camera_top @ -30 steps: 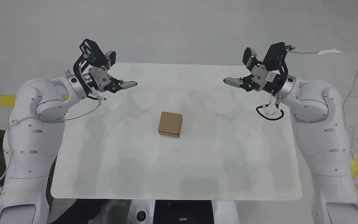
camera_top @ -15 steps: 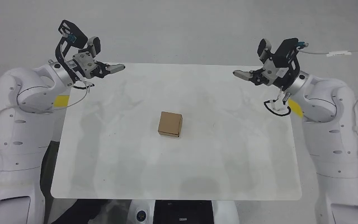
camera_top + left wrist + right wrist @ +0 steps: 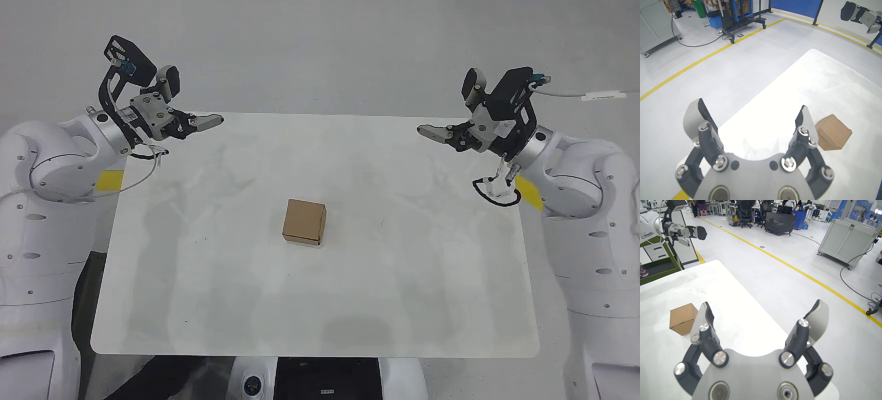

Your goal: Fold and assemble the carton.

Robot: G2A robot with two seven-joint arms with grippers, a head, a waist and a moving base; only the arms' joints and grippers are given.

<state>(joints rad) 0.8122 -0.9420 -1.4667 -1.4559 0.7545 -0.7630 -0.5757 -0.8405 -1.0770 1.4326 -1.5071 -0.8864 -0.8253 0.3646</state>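
The carton [image 3: 304, 222] sits near the middle of the table [image 3: 420, 310], flaps closed, standing as a small box; its faces are plain brown card, with a flap seam running across one side; it lies well apart from both grippers.

The left gripper [image 3: 207, 122] hangs over the table's far left corner, raised off the surface, its fingers pointing inward along the far edge; its jaws are spread wide with nothing between them; the left arm is bent at the elbow, forearm outside the table's left side.

The right gripper [image 3: 430, 131] mirrors it at the far right corner, fingers pointing inward toward the left gripper; its jaws are likewise spread and hold nothing; the right forearm lies outside the table's right side, a black cable looped beneath the wrist.
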